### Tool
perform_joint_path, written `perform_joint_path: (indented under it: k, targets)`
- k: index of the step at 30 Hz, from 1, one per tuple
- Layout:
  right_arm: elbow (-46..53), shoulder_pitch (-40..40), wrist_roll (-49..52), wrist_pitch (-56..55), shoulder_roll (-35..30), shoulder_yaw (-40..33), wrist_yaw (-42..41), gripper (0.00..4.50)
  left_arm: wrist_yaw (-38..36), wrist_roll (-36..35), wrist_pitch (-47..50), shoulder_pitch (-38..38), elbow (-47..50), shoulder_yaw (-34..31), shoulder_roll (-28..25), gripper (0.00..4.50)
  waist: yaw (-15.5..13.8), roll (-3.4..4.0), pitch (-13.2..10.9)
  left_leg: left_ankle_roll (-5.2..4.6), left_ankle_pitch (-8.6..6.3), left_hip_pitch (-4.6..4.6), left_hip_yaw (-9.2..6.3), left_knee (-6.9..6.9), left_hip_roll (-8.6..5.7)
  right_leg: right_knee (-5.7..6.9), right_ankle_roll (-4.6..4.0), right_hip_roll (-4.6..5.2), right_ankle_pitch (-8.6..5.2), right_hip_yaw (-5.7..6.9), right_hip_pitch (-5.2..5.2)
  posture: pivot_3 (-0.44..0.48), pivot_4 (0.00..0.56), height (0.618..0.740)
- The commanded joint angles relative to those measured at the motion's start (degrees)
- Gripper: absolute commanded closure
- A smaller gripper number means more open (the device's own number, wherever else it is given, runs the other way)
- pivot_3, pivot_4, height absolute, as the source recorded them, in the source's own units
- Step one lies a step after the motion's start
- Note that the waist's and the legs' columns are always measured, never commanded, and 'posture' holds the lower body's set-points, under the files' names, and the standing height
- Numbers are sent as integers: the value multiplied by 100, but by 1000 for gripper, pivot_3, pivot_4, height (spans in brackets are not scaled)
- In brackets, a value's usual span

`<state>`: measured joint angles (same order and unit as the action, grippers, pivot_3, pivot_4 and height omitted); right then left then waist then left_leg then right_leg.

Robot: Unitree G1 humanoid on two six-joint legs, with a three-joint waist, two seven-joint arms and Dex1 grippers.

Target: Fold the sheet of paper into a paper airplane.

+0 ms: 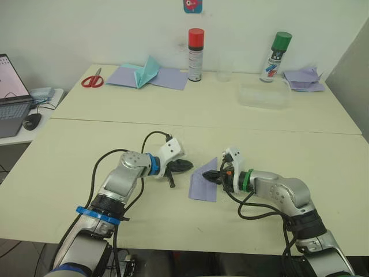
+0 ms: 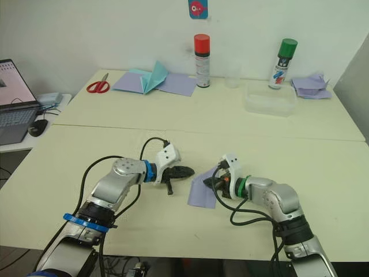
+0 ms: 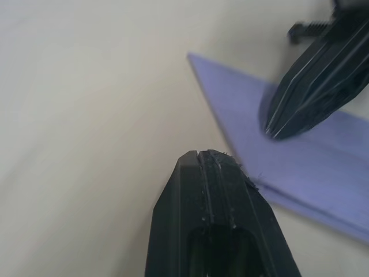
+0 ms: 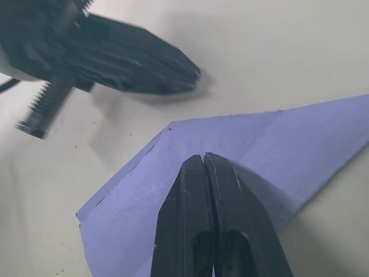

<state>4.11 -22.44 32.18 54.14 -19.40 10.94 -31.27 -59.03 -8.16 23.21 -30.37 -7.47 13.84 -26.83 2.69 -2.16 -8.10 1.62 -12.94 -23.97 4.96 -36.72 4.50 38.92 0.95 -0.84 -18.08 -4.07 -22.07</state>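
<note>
between the two arms, near the front edge of the table point(image 1: 69, 173), the right jaws point(image 1: 210, 176) are sitting clenched, fingers pressed together, with their tips resting on top of the sheet of paper point(image 1: 203, 184); they are pressing on it rather than pinching it, as the right wrist view shows the closed fingers point(image 4: 202, 196) lying over the lavender surface. the left jaws point(image 1: 183, 166) are also clenched on nothing, hovering just beside the paper's pointed upper corner, tips aimed toward the right jaws and close to them without touching.

the sheet of paper is lying on the table, partly folded, with one corner turned in so its far end is coming to a point and a crease is running along it.

farther back on the table, a pair of red scissors point(image 1: 92, 81) is lying near the left, beside a teal tent-shaped paper point(image 1: 145, 73) sitting on flat lavender sheets point(image 1: 170, 78). a red-capped spray can point(image 1: 196, 55), a green-capped spray can point(image 1: 275, 56), a clear plastic box point(image 1: 264, 95) and some crumpled lavender scraps point(image 1: 302, 79) are standing along the back.
</note>
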Motion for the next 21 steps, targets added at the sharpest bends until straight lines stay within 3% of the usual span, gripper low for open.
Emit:
perform_joint_path:
  k: [1, 6, 14, 21]
  targets:
    - [-199, 164, -219, -19, -47, 97, -54, 4479, -53, -188, -31, 78, 417, 26, 122, 4500, -1, -2, -1, 0, 0, 0, 1, -2, -2, 0, 0, 2, 0, 0, 1, 0, 150, 740]
    - [-71, 226, -414, -199, -227, 121, -235, 4479, 15, 179, -234, 263, 225, 435, 161, 4500, -7, -3, -3, 0, 0, 2, 2, -6, -2, 0, 0, 2, 0, -2, 1, 0, 150, 740]
    - [1151, 861, -453, -1053, -1453, 502, -1743, 4479, 51, 787, -717, 317, -349, 1023, 140, 4500, -119, -2, -13, -5, -3, -6, 0, -4, -23, -6, 1, 3, -2, -2, 0, 0, 150, 740]
    - [770, 1046, -779, -1320, -1168, 260, -1186, 4479, 4, 894, -935, 238, -623, 1100, 178, 4500, -102, -4, -11, -6, -2, 4, -6, -11, -15, -4, 3, 3, -3, -1, 8, 0, 150, 740]
